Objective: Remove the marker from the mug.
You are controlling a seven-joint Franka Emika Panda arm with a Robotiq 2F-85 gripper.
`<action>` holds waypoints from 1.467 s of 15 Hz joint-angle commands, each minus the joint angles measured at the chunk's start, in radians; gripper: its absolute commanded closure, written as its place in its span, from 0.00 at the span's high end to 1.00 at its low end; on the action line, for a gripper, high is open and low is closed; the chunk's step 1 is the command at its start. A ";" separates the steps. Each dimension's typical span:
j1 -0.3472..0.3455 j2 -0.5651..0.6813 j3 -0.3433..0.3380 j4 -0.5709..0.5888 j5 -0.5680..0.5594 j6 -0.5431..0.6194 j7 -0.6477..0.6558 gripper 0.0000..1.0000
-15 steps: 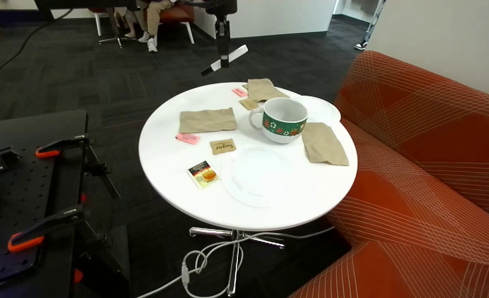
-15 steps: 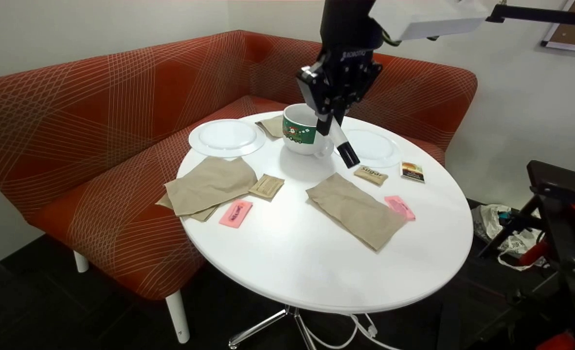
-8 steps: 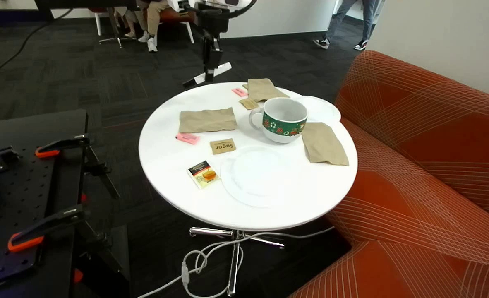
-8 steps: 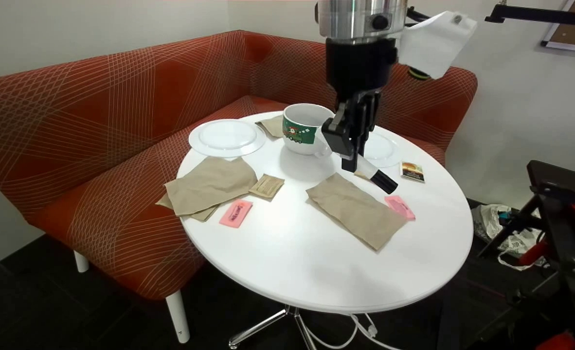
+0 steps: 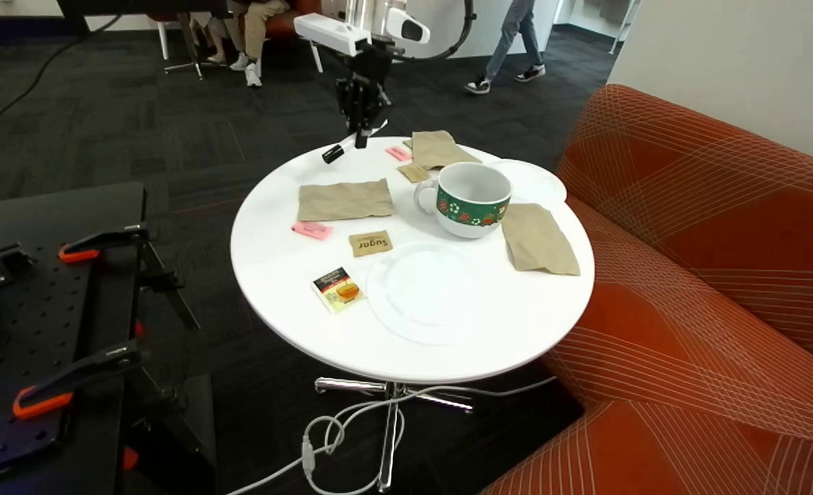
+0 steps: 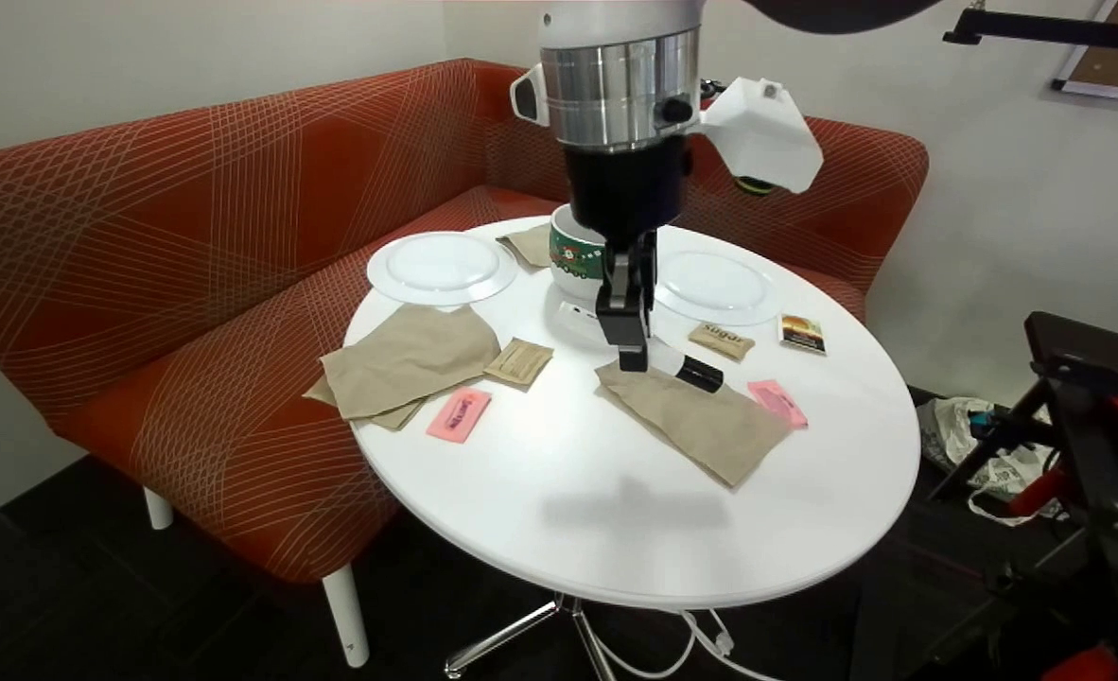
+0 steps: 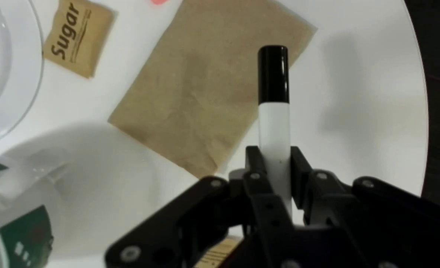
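Note:
My gripper (image 7: 275, 160) is shut on the marker (image 7: 274, 126), which has a white body and a black cap end. The pads press on both sides of its white body. In both exterior views the gripper (image 5: 361, 141) (image 6: 634, 356) holds the marker (image 5: 347, 144) (image 6: 668, 359) above the table, near the tan napkin, with the black end tilted slightly down. The white mug (image 5: 472, 212) with a green band stands upright on the table, apart from the gripper and marker. In an exterior view the arm partly hides the mug (image 6: 576, 265). Part of it shows in the wrist view (image 7: 26, 230).
The round white table (image 6: 521, 501) bears tan napkins (image 5: 346, 201) (image 6: 691, 411), a sugar packet (image 5: 371, 243), a tea packet (image 5: 338, 289), pink packets (image 6: 459, 415) and clear plates (image 6: 441, 268). A red bench (image 5: 654, 289) borders the table. A black stand with clamps (image 5: 97, 240) is beside it.
My gripper has moved away from the mug and down toward the table with the marker, then slightly back in the last half second. The hand now points more straight down. A person walks in the background.

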 commanded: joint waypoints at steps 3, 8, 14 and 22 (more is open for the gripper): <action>-0.058 0.097 0.073 0.125 0.084 -0.021 -0.209 0.05; -0.039 0.169 0.068 0.197 0.056 -0.022 -0.246 0.05; -0.004 0.199 0.046 0.219 0.020 0.010 -0.195 0.53; 0.013 0.057 0.023 0.092 -0.015 0.199 -0.091 1.00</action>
